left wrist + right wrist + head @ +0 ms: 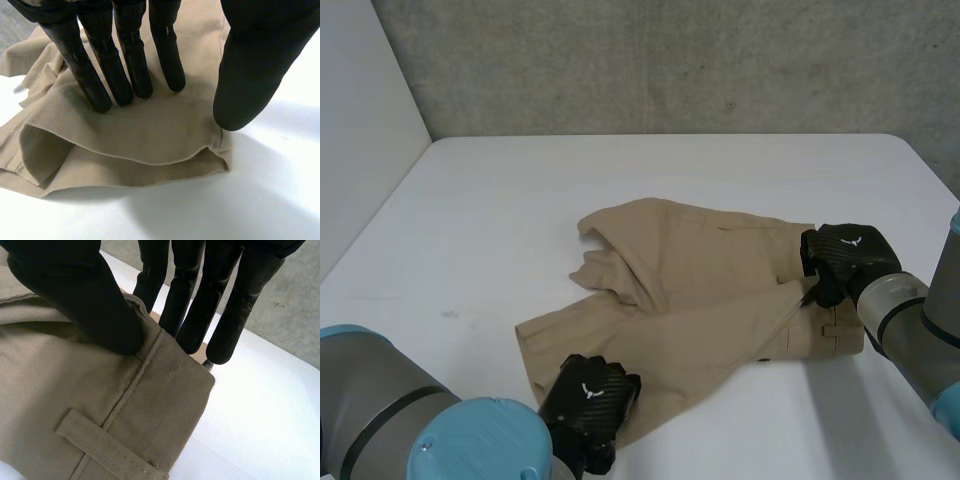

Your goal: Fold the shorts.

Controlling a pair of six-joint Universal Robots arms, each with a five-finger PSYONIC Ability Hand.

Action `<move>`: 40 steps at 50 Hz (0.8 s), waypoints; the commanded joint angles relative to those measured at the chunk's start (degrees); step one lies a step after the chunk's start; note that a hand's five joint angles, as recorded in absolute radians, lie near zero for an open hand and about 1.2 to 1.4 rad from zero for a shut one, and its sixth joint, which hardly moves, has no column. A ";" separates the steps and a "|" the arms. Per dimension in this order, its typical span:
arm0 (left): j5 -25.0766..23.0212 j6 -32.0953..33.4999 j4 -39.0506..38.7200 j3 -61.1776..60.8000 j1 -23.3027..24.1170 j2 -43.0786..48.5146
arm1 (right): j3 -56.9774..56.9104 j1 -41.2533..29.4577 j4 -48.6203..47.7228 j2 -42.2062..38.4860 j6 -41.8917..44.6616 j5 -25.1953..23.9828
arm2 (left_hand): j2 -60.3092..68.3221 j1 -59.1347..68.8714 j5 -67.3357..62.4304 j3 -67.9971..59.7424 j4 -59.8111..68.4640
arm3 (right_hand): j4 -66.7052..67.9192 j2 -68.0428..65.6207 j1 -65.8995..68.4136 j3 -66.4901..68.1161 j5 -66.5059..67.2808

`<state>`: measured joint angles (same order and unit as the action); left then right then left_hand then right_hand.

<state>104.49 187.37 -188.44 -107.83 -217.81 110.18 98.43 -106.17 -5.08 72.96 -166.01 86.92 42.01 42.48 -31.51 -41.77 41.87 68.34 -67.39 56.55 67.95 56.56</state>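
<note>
The tan shorts (700, 290) lie rumpled in the middle of the white table (500, 220), one leg laid across the other. My left hand (590, 395) rests on the near leg's hem. In the left wrist view its straight fingers (125, 75) press down on the cloth (150, 135), and the thumb stands apart at the hem's corner. My right hand (845, 255) is at the waistband end on the right. In the right wrist view its thumb (85, 300) lies on top of the waistband (75, 390) with the fingers behind the edge, pinching it beside a belt loop (110, 450).
A grey concrete wall (670, 60) runs behind the table's far edge and a white panel (360, 120) stands at the left. Bare tabletop lies to the left of the shorts and in front of them.
</note>
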 commanded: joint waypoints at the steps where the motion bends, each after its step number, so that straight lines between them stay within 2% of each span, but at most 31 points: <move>1: 0.27 0.10 -0.09 0.34 -1.74 1.61 | 0.27 0.08 0.07 0.08 0.07 0.00 | 26.22 25.75 -26.72 -26.46 26.36 | 11.66 -12.61 23.45 12.05 13.44; 5: 0.27 0.10 -0.09 0.25 -2.36 1.61 | 0.44 0.08 0.07 0.17 0.07 0.09 | 35.65 35.17 -36.15 -35.88 35.79 | 11.66 -12.61 23.45 12.05 13.44; 12: 0.27 0.62 0.44 0.25 -3.06 0.91 | 0.53 0.17 0.07 0.26 0.07 0.09 | 33.82 33.35 -34.32 -34.06 33.96 | 11.66 -12.61 23.45 12.05 13.44; 13: 0.36 0.80 0.53 0.25 -3.06 0.65 | 0.53 0.08 0.07 0.26 0.07 0.00 | 30.65 30.17 -31.14 -30.88 30.78 | 11.66 -12.61 23.45 12.05 13.44; 14: 0.36 1.24 0.88 0.17 -2.97 0.04 | 0.53 0.08 0.07 0.26 0.16 0.00 | 16.29 15.82 -16.79 -16.53 16.43 | 11.66 -12.61 23.45 12.05 13.44; 16: 0.27 1.77 1.32 -0.18 -2.97 -0.67 | 0.53 0.08 0.07 0.26 0.25 0.00 | -0.93 -1.41 0.43 0.70 -0.79 | 11.66 -12.61 23.45 12.05 13.44; 19: 0.36 2.03 2.11 -0.63 -2.80 -2.16 | 0.53 0.08 0.07 0.26 0.25 -0.08 | -6.38 -6.86 5.89 6.15 -6.25 | 11.66 -12.61 23.45 12.05 13.44; 40: 0.71 1.59 3.34 -0.72 -2.18 -0.76 | 0.88 -0.09 -0.01 0.26 0.33 -0.08 | -6.39 -6.87 5.90 6.16 -6.26 | 11.66 -12.61 23.45 12.05 13.44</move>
<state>105.20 188.90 -184.34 -109.28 -220.10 107.77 99.14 -106.18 -5.09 73.21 -165.68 86.87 32.50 31.72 -21.89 -32.86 32.20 68.34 -67.81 56.54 68.00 56.56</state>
